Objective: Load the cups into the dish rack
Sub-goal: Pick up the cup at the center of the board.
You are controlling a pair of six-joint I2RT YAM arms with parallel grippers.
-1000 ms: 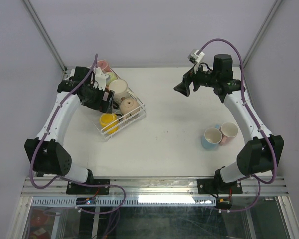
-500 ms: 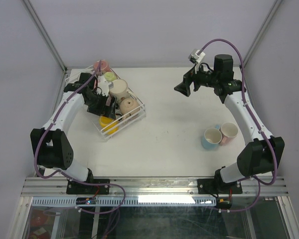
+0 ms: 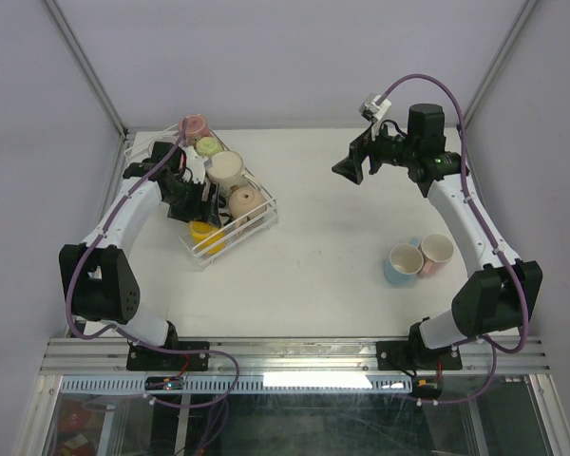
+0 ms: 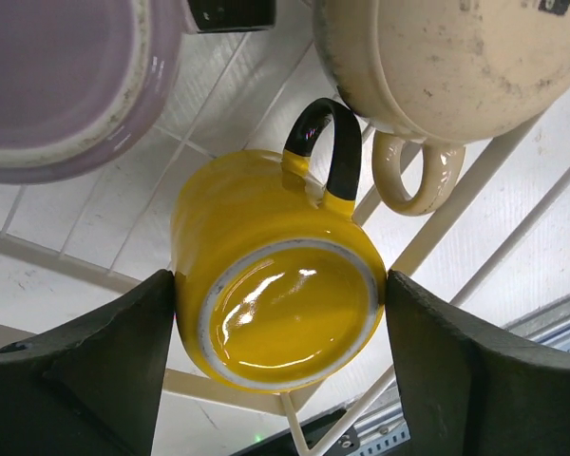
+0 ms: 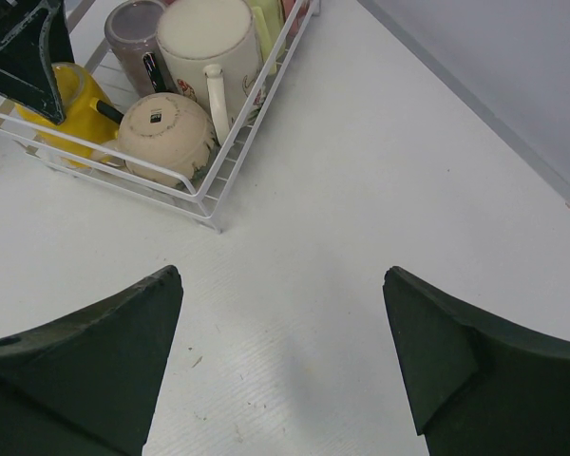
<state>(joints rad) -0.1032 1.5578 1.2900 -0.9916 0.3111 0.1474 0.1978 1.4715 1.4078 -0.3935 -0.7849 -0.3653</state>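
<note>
Ceramic in two shades: a pale-blue mug [image 3: 399, 265] and a cream mug [image 3: 438, 251] are sitting upright and touching each other on the tabletop [image 3: 323, 256] at the near right. Further back on the left, the left gripper [image 4: 280, 285] is clasping an upturned yellow mug [image 4: 237, 204] inside the dish rack [image 5: 204, 204] — fingers touching both its sides, an upturned beige mug [image 5: 161, 133] resting just beside it. Farthest off, the right gripper [image 5: 280, 275] is hovering above the tabletop, jaws spread wide.
</note>
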